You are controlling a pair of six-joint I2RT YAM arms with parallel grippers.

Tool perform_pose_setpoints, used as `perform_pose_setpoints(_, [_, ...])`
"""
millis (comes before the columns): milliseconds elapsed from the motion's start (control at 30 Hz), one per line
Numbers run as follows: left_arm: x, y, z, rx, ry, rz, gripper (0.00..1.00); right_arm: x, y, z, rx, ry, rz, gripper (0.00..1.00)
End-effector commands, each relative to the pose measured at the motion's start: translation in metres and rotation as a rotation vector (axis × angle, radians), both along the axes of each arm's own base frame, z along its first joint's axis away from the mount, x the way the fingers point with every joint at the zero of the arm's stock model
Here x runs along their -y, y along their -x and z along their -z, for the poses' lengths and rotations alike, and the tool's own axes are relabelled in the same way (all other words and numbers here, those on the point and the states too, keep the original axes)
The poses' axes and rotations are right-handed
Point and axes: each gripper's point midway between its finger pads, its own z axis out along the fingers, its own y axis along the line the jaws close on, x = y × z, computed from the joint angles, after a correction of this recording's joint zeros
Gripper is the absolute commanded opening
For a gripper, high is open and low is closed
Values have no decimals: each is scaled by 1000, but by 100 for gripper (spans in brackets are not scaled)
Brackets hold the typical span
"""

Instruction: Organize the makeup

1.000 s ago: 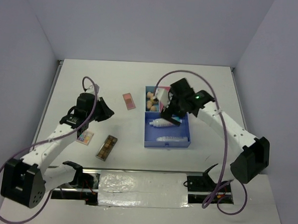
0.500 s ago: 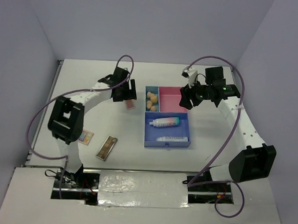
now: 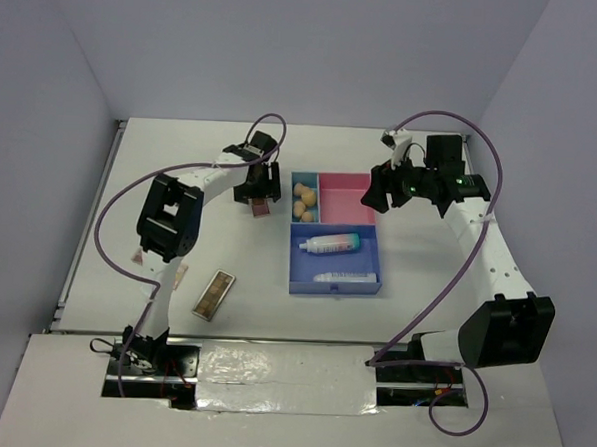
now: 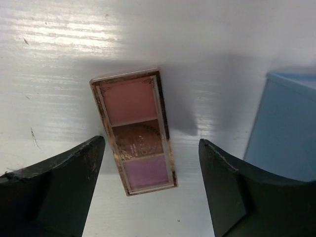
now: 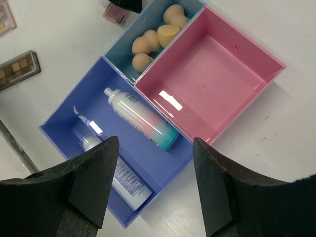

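The pink eyeshadow palette [image 4: 133, 131] lies flat on the white table, just left of the tray's light-blue wall [image 4: 286, 128]. My left gripper [image 4: 151, 143] hovers over it, open, one finger on each side and not touching it. From above, the left gripper [image 3: 261, 187] sits over the palette [image 3: 263, 210]. My right gripper [image 5: 155, 140] is open and empty above the tray, at the pink compartment's right end [image 3: 380, 193]. Several beige sponges [image 5: 153, 39] fill the light-blue compartment. The gradient bottle [image 5: 138, 118] and white tube [image 5: 116, 173] lie in the blue compartment [image 3: 367, 259].
The pink compartment [image 5: 212, 74] holds nothing. A brown palette [image 3: 214, 294] lies at the front left, and the multicolour palette [image 3: 180, 275] beside it is partly hidden behind my left arm. Grey walls enclose the table on three sides.
My left arm moved a short way across and down over the pink palette, and its jaws opened. My right gripper moved slightly back and up at the tray's right side.
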Motion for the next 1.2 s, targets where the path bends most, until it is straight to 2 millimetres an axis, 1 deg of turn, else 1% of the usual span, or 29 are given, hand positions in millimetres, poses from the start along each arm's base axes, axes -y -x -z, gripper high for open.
perform_pose_setpoints(0, [-13,12,22,-77,-74,-22,89,-2,-2,-17,62,-46,-1,69])
perform_pose_setpoints(167, [-21,19,37,-115,-115,-27,84,-1,-1,-18,61,-62,8,69])
perform_pose_setpoints(200, [-21,20,40,-118,-124,-27,81,-1,-1,-18,58,-65,8,69])
perform_pose_setpoints(233, [-23,19,40,-119,-128,-26,80,0,-1,-18,60,-64,10,69])
perform_pose_setpoints(267, [-23,19,41,-120,-133,-26,77,-1,0,-17,57,-66,7,69])
perform_pose_setpoints(300, [-24,18,40,-116,-138,-26,68,-1,0,-18,61,-68,10,69])
perform_pose_setpoints(367, [-26,18,36,-105,-148,-20,59,-1,1,-19,62,-69,8,69])
perform_pose_setpoints(400, [-27,18,37,-103,-156,-20,51,0,2,-20,66,-71,11,69])
perform_pose_setpoints(467, [-30,18,33,-92,-172,-14,44,0,3,-21,69,-75,9,69])
perform_pose_setpoints(500, [-31,19,28,-82,-173,-10,36,-1,5,-22,71,-77,7,69])
perform_pose_setpoints(533, [-32,18,26,-73,-175,-2,32,0,5,-22,74,-79,9,69])
perform_pose_setpoints(567, [-32,19,19,-59,-171,4,28,0,5,-23,76,-82,8,69])
perform_pose_setpoints(600, [-32,18,12,-38,-167,13,18,1,6,-24,79,-84,8,69])
perform_pose_setpoints(633, [-32,18,6,-24,-161,20,13,0,6,-25,82,-85,7,69])
perform_pose_setpoints(667, [-30,16,-14,20,-141,29,6,0,7,-26,85,-86,3,69])
perform_pose_setpoints(700, [-30,21,-18,28,-135,43,0,0,8,-27,87,-88,0,69])
perform_pose_setpoints(733, [-29,23,-26,51,-132,72,0,1,9,-30,97,-89,-2,69])
perform_pose_setpoints(767, [-27,24,-47,118,-105,92,0,2,9,-30,100,-89,-2,69])
perform_pose_setpoints(800, [-20,26,-59,152,-74,124,0,1,10,-30,105,-91,-8,69])
perform_pose_setpoints(833, [-18,28,-68,183,-65,158,0,1,11,-32,109,-93,-9,69])
perform_pose_setpoints(867, [-14,30,-90,255,-29,181,0,2,11,-32,115,-97,-7,69])
perform_pose_setpoints(900, [-4,34,-100,282,28,228,0,1,12,-33,116,-101,-12,69])
perform_pose_setpoints(933, [3,37,-109,312,56,275,0,1,12,-32,115,-103,-11,69])
perform_pose_setpoints(967, [8,42,-121,347,93,315,0,1,12,-32,113,-105,-15,69])
perform_pose_setpoints(1000, [29,44,-133,389,173,391,0,-1,14,-33,113,-113,-23,69])
perform_pose_setpoints(1067, [48,48,-148,434,226,478,0,-2,16,-32,107,-120,-37,69])
perform_pose_setpoints(1133, [79,54,-161,481,295,605,0,-6,21,-36,119,-136,-76,69])
perform_pose_setpoints(1167, [94,52,-164,495,320,650,0,-8,24,-37,124,-139,-94,69])
